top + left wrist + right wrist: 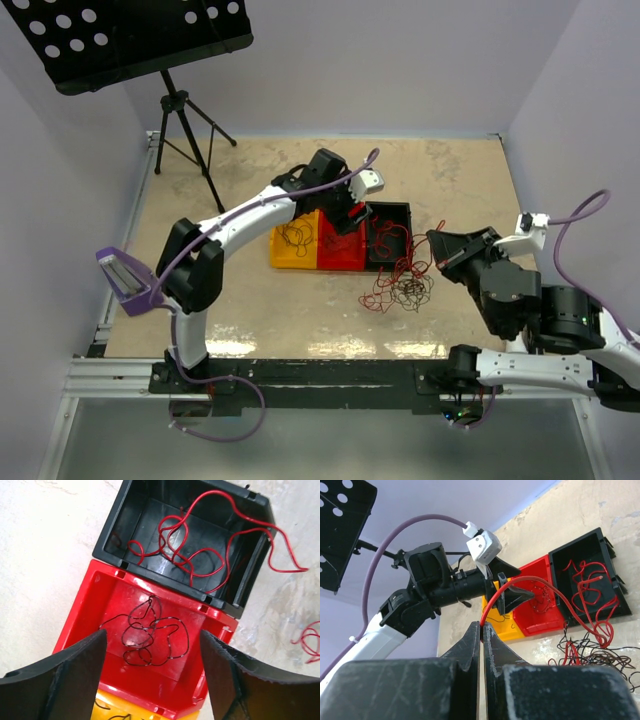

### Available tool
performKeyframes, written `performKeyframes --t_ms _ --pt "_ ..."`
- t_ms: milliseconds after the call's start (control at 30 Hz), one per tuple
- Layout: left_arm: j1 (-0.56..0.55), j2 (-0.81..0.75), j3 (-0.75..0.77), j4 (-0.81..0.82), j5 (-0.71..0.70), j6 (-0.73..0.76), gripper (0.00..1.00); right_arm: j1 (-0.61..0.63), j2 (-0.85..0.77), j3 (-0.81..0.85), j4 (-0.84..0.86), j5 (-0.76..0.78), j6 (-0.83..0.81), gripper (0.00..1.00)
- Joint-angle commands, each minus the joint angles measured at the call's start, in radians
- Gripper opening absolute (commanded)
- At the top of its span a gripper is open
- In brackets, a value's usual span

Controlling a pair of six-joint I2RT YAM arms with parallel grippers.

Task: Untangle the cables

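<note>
So, yellow bin (280,258): touching the red bin's left side; dark loops (295,237) lie inside.
Red bin (82,610): middle of the row; a curly dark cable (150,632) lies on its floor.
Left end effector (152,637): above the red bin, released, fingers wide apart, holding nothing.
Black bin (120,525): touching the red bin's right side; a red cable (195,555) coils inside, one end spilling over its rim.
Tangled pile (400,288): red and dark cables on the surface (250,310), right of the red bin.
Right end effector (482,626): well right of the red bin, clenched on a red strand (530,582) that arcs toward the pile.
</note>
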Motion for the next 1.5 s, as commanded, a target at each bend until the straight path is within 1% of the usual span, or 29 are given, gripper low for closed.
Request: performKeyframes --t_ms 0,67,167,233,333,367,400,433,467,533,567,633,700,733,800,867,967,1033,1133,1200,1233,1300,1367,1467 --pt "-0.004 -0.099 0.005 0.036 0.051 -0.034 0.8 -0.002 0.031 0.043 0.072 -0.01 -0.049 0.0" --pt "-0.002 -0.154 0.001 0.022 0.071 -0.028 0.81 0.0 0.042 0.045 0.098 -0.026 -0.053 0.0" --pt "0.007 -0.237 0.001 -0.074 0.132 0.025 0.82 -0.002 0.059 0.048 0.149 -0.06 -0.076 0.0" --pt "0.036 -0.3 -0.027 -0.122 0.169 0.042 0.82 -0.002 0.083 0.04 0.195 -0.094 -0.089 0.0" --pt "0.128 -0.389 -0.054 -0.206 0.249 0.065 0.83 -0.002 0.14 0.01 0.291 -0.17 -0.112 0.0" --pt "0.168 -0.409 -0.056 -0.242 0.279 0.073 0.83 0.0 0.162 -0.001 0.351 -0.197 -0.123 0.0" --pt "0.206 -0.431 -0.059 -0.272 0.33 0.087 0.83 -0.002 0.183 -0.013 0.391 -0.232 -0.131 0.0" --pt "0.248 -0.449 -0.061 -0.32 0.399 0.114 0.83 -0.002 0.209 -0.026 0.44 -0.267 -0.143 0.0" --pt "0.28 -0.463 -0.061 -0.378 0.458 0.172 0.83 -0.002 0.238 -0.027 0.498 -0.293 -0.155 0.0" --pt "0.296 -0.495 -0.071 -0.554 0.529 0.316 0.84 0.0 0.293 -0.015 0.554 -0.339 -0.171 0.0" --pt "0.297 -0.521 -0.093 -0.59 0.543 0.375 0.84 0.001 0.315 0.002 0.577 -0.353 -0.18 0.0" --pt "0.297 -0.581 -0.181 -0.618 0.589 0.441 0.84 0.001 0.355 0.02 0.621 -0.373 -0.198 0.0" --pt "0.297 -0.647 -0.284 -0.583 0.618 0.455 0.84 0.001 0.378 0.031 0.669 -0.393 -0.223 0.0" --pt "0.297 -0.679 -0.329 -0.563 0.628 0.457 0.89 0.003 0.387 0.037 0.69 -0.408 -0.232 0.0" --pt "0.297 -0.725 -0.396 -0.515 0.646 0.455 0.89 0.003 0.401 0.043 0.732 -0.438 -0.255 0.0" --pt "0.297 -0.756 -0.436 -0.483 0.678 0.451 0.89 0.004 0.406 0.042 0.764 -0.467 -0.269 0.0" --pt "0.297 -0.765 -0.467 -0.416 0.686 0.403 0.88 0.003 0.392 0.011 0.821 -0.511 -0.293 0.0" --pt "0.297 -0.764 -0.485 -0.371 0.695 0.369 0.83 0.003 0.378 -0.015 0.851 -0.523 -0.292 0.0" --pt "0.297 -0.758 -0.522 -0.317 0.755 0.346 0.7 0.003 0.363 -0.046 0.89 -0.548 -0.293 0.0" --pt "0.296 -0.75 -0.548 -0.256 0.775 0.304 0.6 0.004 0.355 -0.058 0.907 -0.557 -0.29 0.0" --pt "0.296 -0.744 -0.551 -0.227 0.778 0.282 0.59 0.003 0.355 -0.061 0.907 -0.559 -0.289 0.0" --pt "0.296 -0.718 -0.541 -0.211 0.795 0.263 0.6 0.003 0.355 -0.061 0.91 -0.557 -0.287 0.0" --pt "0.296 -0.696 -0.516 -0.228 0.838 0.262 0.7 0.003 0.358 -0.058 0.911 -0.557 -0.286 0.0" --pt "0.296 -0.701 -0.528 -0.202 0.92 0.236 0.78 0.003 0.358 -0.055 0.907 -0.55 -0.289 0.0"
